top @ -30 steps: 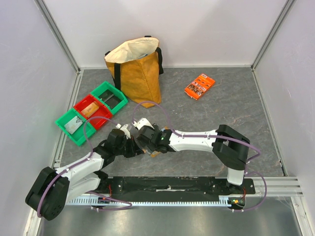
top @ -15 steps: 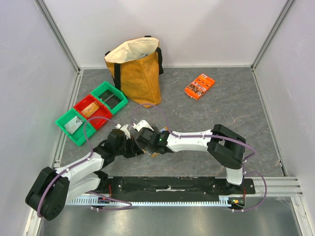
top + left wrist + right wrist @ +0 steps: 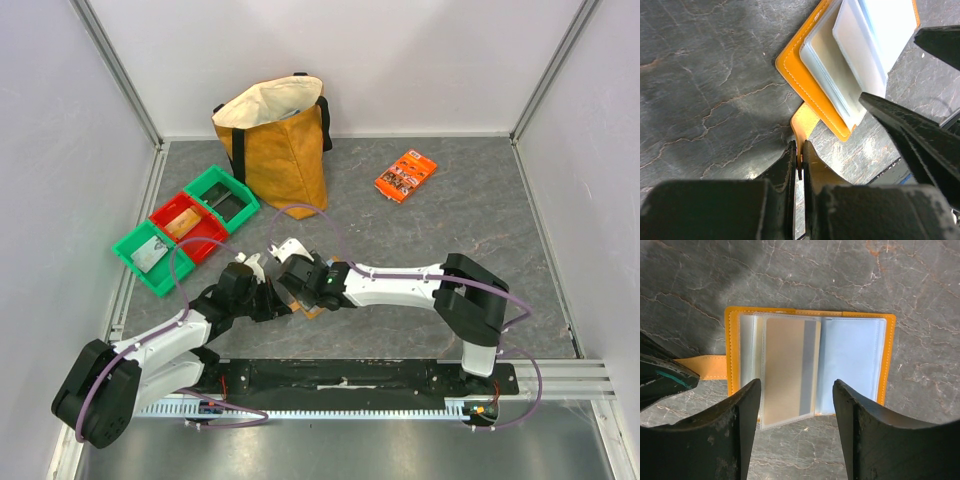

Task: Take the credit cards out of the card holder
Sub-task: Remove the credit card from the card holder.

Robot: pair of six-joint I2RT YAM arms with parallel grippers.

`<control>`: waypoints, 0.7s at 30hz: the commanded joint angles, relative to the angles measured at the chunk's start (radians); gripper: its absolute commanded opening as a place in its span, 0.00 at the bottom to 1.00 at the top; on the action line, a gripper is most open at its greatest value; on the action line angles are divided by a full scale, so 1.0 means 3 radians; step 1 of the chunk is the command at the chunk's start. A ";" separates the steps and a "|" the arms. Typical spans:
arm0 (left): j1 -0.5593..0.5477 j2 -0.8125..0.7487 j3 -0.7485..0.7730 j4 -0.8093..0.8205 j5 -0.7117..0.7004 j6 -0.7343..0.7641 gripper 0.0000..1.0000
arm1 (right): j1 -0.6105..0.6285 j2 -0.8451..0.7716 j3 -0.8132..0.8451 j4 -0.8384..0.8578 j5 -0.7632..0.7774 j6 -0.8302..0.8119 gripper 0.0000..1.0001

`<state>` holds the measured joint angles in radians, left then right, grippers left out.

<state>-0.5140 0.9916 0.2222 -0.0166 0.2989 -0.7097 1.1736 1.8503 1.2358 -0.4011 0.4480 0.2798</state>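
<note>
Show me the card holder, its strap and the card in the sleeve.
card holder (image 3: 890, 360): right wrist view, right leather edge.
strap (image 3: 707, 367): right wrist view, middle of the tab.
card (image 3: 782, 370): right wrist view, its beige face.

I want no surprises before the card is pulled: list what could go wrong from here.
1. The left tool grips only the thin strap; a pull could drag the card holder along.
2. The right tool, open over the clear sleeves, may pinch a sleeve with the tan card, not the card alone.
</note>
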 commanded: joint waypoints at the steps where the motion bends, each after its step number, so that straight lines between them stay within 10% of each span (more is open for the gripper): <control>1: -0.0015 -0.0033 -0.0010 -0.0037 0.0093 0.0014 0.02 | -0.0051 -0.0200 0.0140 -0.0079 0.0158 -0.0053 0.66; 15: -0.0015 -0.0038 -0.0004 -0.0057 0.0067 0.0019 0.03 | -0.0654 -0.0523 -0.0314 -0.0018 0.0148 -0.0109 0.61; 21: -0.0015 -0.0084 0.0062 -0.0164 -0.0035 0.0009 0.21 | -0.0859 -0.0579 -0.0509 0.0110 -0.0036 -0.0135 0.60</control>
<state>-0.5140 0.9897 0.2222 -0.0307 0.2974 -0.7097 0.9264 1.7134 1.1095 -0.4080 0.4755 0.2527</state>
